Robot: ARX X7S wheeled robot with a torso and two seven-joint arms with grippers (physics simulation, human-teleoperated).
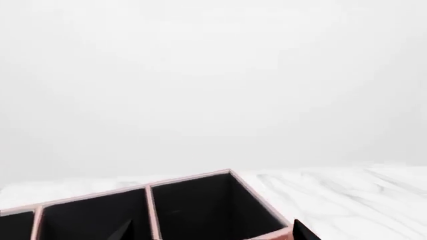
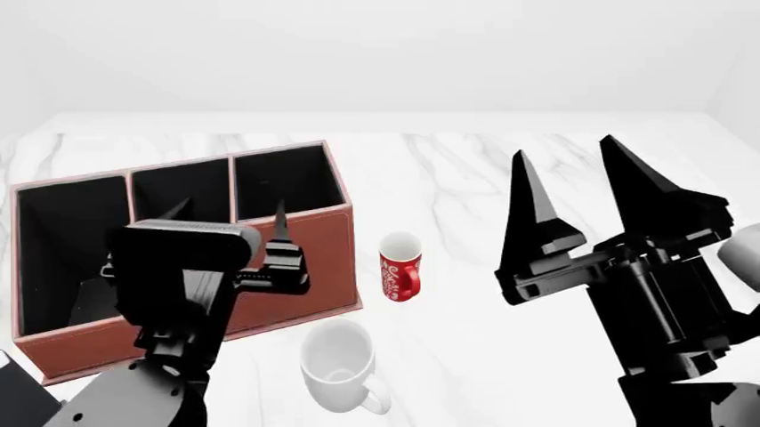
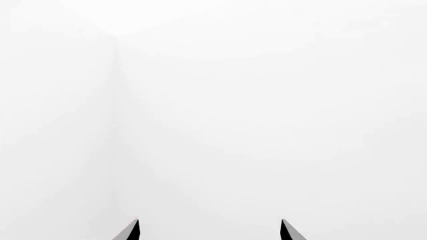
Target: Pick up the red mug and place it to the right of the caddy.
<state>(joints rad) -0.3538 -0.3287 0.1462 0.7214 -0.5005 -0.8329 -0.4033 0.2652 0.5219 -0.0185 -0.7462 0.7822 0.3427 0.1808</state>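
The red mug (image 2: 400, 265) with white swirls stands upright on the marble table, just right of the caddy (image 2: 303, 258). The caddy is a large reddish-brown box with black-lined compartments; its back compartments also show in the left wrist view (image 1: 200, 210). My left gripper (image 2: 228, 213) is open, raised in front of the caddy's front wall. My right gripper (image 2: 564, 182) is open, raised well right of the red mug, fingers pointing up. The right wrist view shows only its fingertips (image 3: 133, 231) against a blank wall.
A larger plain white mug (image 2: 338, 365) stands near the front, below the red mug. A dark object's corner (image 2: 18, 391) shows at the lower left. The marble table (image 2: 475, 178) runs back to a white wall.
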